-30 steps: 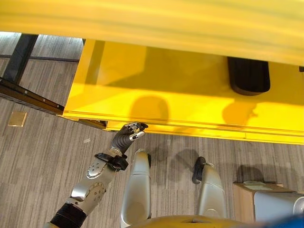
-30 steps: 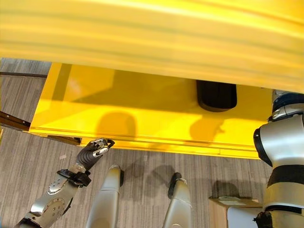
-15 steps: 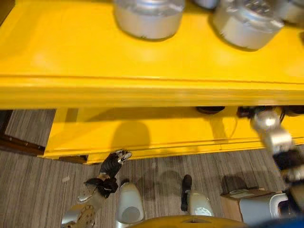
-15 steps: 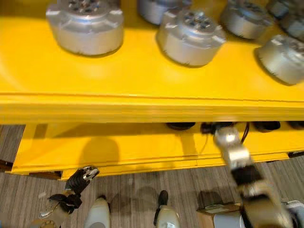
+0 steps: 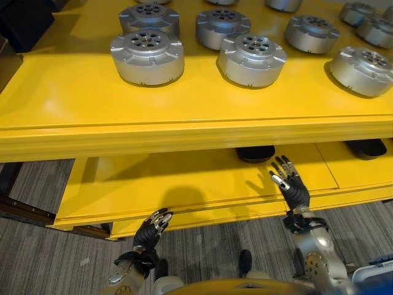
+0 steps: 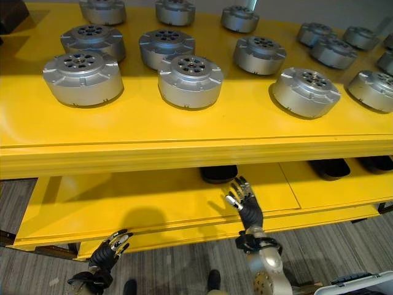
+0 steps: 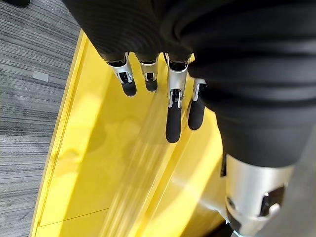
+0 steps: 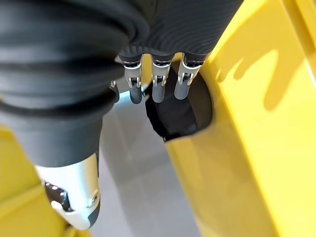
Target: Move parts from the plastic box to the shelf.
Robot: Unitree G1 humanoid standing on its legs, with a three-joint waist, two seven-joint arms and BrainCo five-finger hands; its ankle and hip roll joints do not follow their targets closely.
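My view has risen to the yellow metal shelf (image 6: pixel 184 132) of round silver parts (image 6: pixel 191 80); right hand (image 6: pixel 247 206) has moved level, left hand (image 6: pixel 105 254) low, both released and empty: fetch another part.

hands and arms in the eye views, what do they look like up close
Both the left hand and the right hand have silver fingers with dark tips, and a dark ribbed cover over the back of the hand and wrist. Behind each wrist the forearm is a rounded silver-grey shell.

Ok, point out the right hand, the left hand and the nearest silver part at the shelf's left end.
right hand (image 5: pixel 296 190), left eye view, back of the hand.
left hand (image 5: pixel 149 230), left eye view, back of the hand.
silver part (image 5: pixel 147 56), left eye view, top face.
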